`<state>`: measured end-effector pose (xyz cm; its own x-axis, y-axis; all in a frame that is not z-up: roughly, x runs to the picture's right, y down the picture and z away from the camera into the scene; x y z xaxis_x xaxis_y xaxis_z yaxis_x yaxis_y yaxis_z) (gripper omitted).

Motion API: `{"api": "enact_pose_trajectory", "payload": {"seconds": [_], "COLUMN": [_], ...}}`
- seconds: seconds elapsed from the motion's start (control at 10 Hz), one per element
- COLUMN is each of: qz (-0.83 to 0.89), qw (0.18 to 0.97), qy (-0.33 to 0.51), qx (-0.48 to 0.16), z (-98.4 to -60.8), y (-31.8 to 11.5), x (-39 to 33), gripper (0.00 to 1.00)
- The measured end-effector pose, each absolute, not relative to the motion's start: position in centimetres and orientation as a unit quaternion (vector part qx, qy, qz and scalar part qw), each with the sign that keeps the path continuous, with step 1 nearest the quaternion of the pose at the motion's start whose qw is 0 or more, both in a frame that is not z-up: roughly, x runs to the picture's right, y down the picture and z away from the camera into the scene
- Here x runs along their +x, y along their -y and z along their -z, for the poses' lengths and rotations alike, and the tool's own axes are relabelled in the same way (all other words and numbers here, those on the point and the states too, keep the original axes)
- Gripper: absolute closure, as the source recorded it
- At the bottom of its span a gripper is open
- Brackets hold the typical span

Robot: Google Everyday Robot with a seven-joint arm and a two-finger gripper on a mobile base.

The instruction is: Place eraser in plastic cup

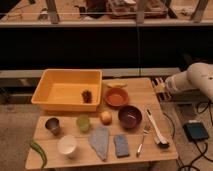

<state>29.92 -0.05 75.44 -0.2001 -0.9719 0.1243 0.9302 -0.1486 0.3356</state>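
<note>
A pine cone, small, dark brown and rough, lies inside the yellow tub [50,95] near its front right corner. The plastic cup [83,122] is pale green and translucent. It stands upright on the table in front of the tub, between a metal cup [52,125] and a round peach-coloured fruit [105,117]. My gripper [160,85] hangs at the end of the white arm [192,79], at the table's right rear edge. It is well to the right of both the pine cone and the cup and touches neither.
An orange bowl [116,96] and a dark bowl [130,116] sit right of the tub. A white cup [67,146], grey cloth [100,141], blue-grey pad [120,145], fork [141,140] and brush [156,129] lie along the front. A green pepper [39,152] lies at the front left corner.
</note>
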Motion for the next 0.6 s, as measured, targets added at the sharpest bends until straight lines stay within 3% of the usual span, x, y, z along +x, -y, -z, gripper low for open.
{"api": "enact_pose_trajectory", "payload": {"seconds": [0.3,0.6], "qz": [0.771,0.813], "qw": [0.612,0.557], "qy": [0.157,0.109], "qx": [0.079,0.132], "z": [-74.5,-68.8], "y": [0.3,0.7], "x": [28.8,24.9], "gripper": [1.0,1.0]}}
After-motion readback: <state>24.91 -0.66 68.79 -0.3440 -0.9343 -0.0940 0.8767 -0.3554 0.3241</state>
